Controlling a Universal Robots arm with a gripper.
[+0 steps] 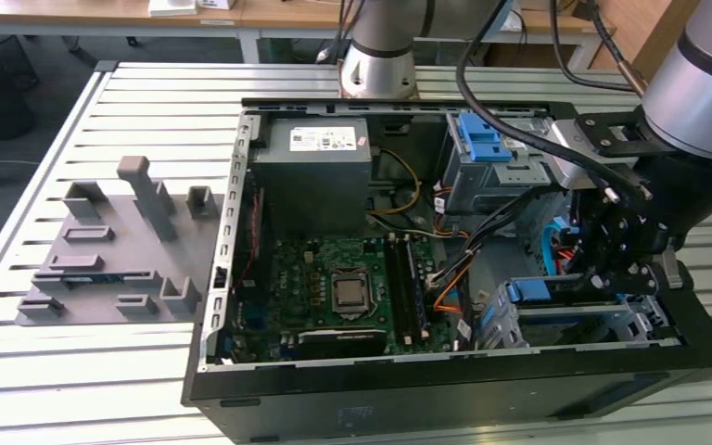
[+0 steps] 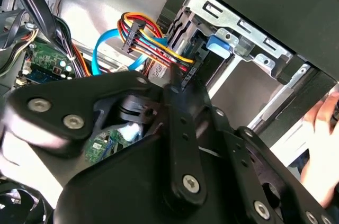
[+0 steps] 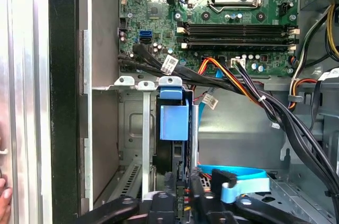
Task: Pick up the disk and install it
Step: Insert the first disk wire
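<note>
The disk [image 3: 174, 121] stands on edge in the metal drive cage [image 3: 143, 128] at the case's corner, with its blue frame and tab facing up. In the first wrist view my gripper [image 3: 181, 189] is directly over the disk's near end. Its two dark fingers stand close together on either side of the disk's edge. The exterior view shows the gripper [image 1: 622, 278] lowered into the case at the exterior view's right, beside the blue frame of the disk [image 1: 540, 290]. In the second wrist view the blue tab of the disk [image 2: 219, 44] sits in the cage beyond the gripper's black linkage.
Black, orange and yellow cables [image 3: 249, 91] and a blue flat cable [image 3: 233, 173] cross next to the cage. The motherboard [image 1: 344, 283], grey power-supply box [image 1: 319, 153] and a bare blue bracket [image 1: 480, 139] sit in the case. A person's hand [image 2: 323, 123] is at the case's outer wall. A grey fixture [image 1: 115, 246] lies outside.
</note>
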